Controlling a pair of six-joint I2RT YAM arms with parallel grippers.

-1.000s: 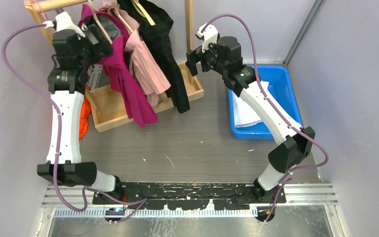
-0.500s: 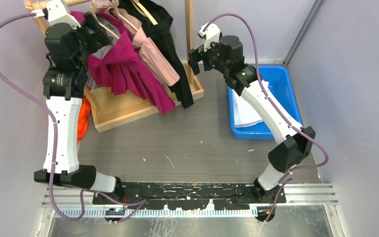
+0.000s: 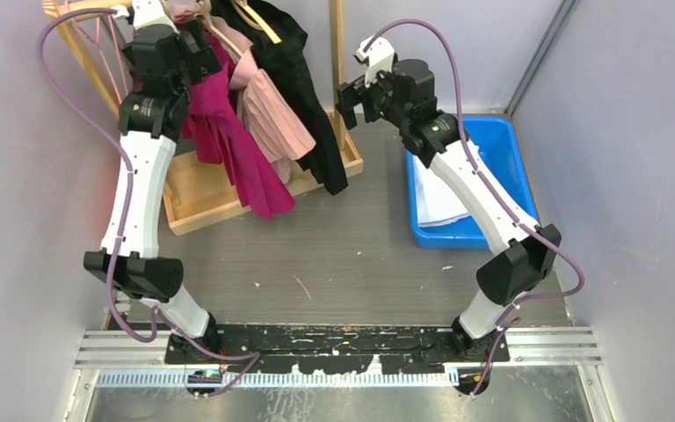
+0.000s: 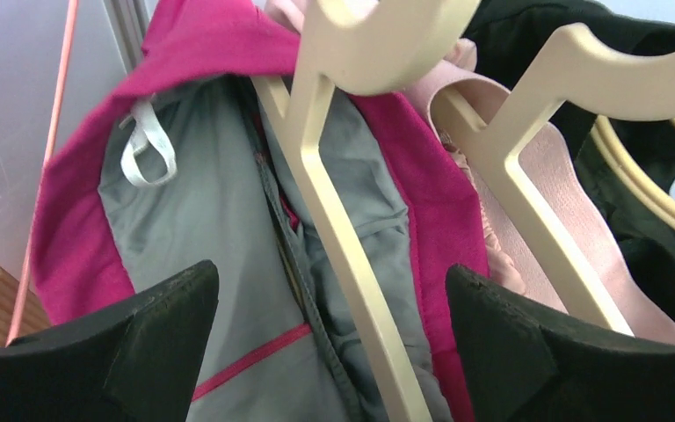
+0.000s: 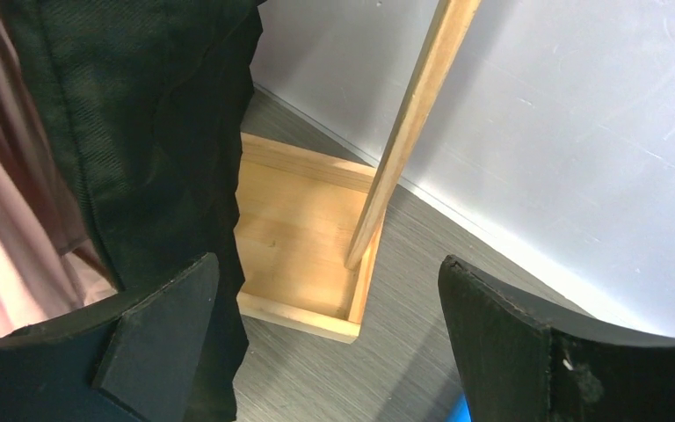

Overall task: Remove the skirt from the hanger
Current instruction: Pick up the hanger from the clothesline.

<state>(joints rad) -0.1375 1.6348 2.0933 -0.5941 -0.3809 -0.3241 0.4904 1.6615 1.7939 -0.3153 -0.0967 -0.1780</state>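
You can't see the rack's top rail or the hanger hooks: the overhead view cuts them off, and your left hand (image 3: 195, 46) is half buried in the clothes there. The magenta skirt (image 3: 228, 145), lined in grey, hangs on a cream hanger (image 4: 334, 220) at the table's far left corner, over the wooden rack base (image 3: 202, 198). A pink garment (image 3: 268, 114) and a black garment (image 3: 303, 97) crowd its right side. A blue bin (image 3: 501, 149) sits at the right edge. Your left hand is spread wide, its fingers (image 4: 167, 308) on either side of the hanger, gripping nothing. Your right hand (image 5: 325, 290) is also wide open and empty, just right of the rack post (image 5: 404, 132)
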